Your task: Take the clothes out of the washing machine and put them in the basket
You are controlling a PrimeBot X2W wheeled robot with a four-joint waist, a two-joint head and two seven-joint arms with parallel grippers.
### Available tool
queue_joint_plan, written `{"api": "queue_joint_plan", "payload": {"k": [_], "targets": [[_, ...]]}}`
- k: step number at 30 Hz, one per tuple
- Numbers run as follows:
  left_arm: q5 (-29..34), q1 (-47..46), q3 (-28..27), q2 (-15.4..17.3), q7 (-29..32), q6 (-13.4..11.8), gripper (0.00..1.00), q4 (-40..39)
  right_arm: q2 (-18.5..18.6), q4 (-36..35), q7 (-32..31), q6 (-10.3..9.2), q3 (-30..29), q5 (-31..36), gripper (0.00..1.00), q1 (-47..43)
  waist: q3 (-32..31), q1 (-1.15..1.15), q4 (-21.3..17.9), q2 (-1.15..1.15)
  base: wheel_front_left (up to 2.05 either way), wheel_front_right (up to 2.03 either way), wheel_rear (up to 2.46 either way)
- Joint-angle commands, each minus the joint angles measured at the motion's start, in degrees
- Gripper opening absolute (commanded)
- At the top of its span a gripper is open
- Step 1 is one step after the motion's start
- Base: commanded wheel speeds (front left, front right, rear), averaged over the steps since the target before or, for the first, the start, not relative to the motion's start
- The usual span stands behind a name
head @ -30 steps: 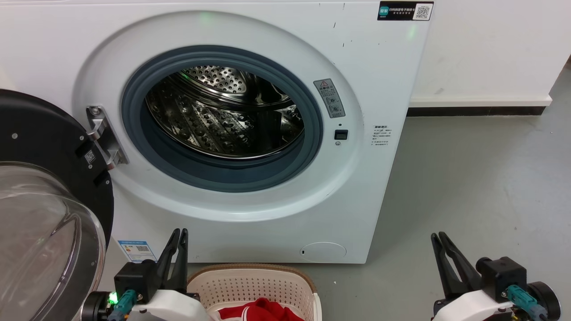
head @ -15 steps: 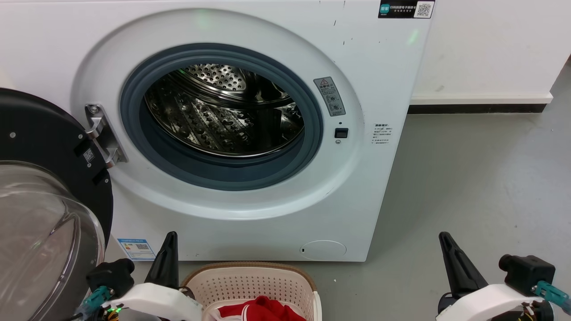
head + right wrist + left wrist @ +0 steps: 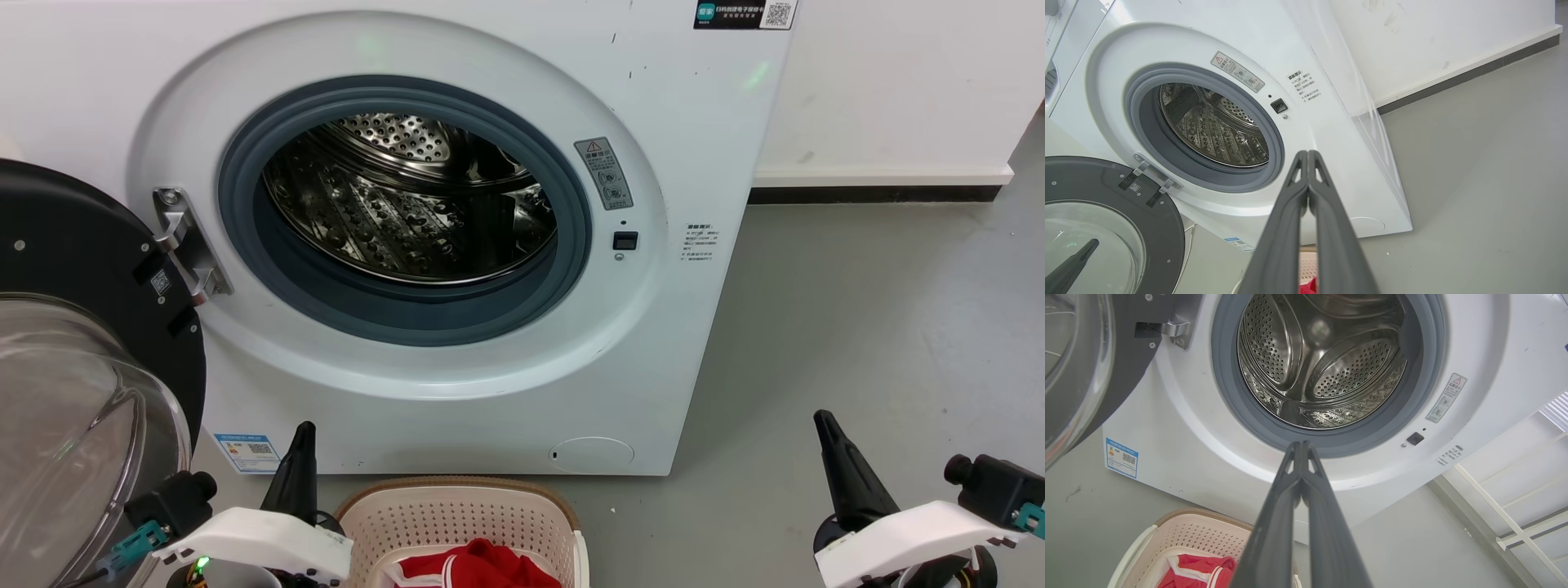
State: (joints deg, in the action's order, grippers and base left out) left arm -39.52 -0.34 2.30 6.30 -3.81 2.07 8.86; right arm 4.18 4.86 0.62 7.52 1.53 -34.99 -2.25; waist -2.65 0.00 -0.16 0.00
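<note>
My left hand [image 3: 302, 429] and right hand [image 3: 821, 418] have drawn back, closed, empty; clothes [image 3: 478, 565] in the basket [image 3: 457, 488], washing machine [image 3: 457, 376] bare: probably finished.

The bottom edge of my head view cuts off the basket [image 3: 457, 514] and the clothes [image 3: 482, 567] in it. The door [image 3: 82, 245] runs off the left edge. The grey rim [image 3: 424, 317] hides at most the front of the floor of the drum [image 3: 392, 212]. The warning label [image 3: 602, 173] has print too small to read.
</note>
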Motion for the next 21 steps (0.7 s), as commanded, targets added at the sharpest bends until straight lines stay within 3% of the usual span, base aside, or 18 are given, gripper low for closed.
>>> {"api": "queue_joint_plan", "payload": {"k": [1,21], "targets": [[-2.34,-1.89,-0.62,-0.15,0.35,0.47,0.00,-0.44,0.48,-0.19,-0.08,-0.01,-0.28,-2.85,0.00,1.84,0.05,0.00,0.00,0.00,0.00,0.00,0.00],[-17.17,-3.28,-3.08,-1.09,3.29,1.99,0.00,1.17,0.80,2.47,-1.29,-0.02,-1.51,-19.78,0.00,3.88,0.65,0.00,0.04,0.00,0.00,0.00,0.00]]}}
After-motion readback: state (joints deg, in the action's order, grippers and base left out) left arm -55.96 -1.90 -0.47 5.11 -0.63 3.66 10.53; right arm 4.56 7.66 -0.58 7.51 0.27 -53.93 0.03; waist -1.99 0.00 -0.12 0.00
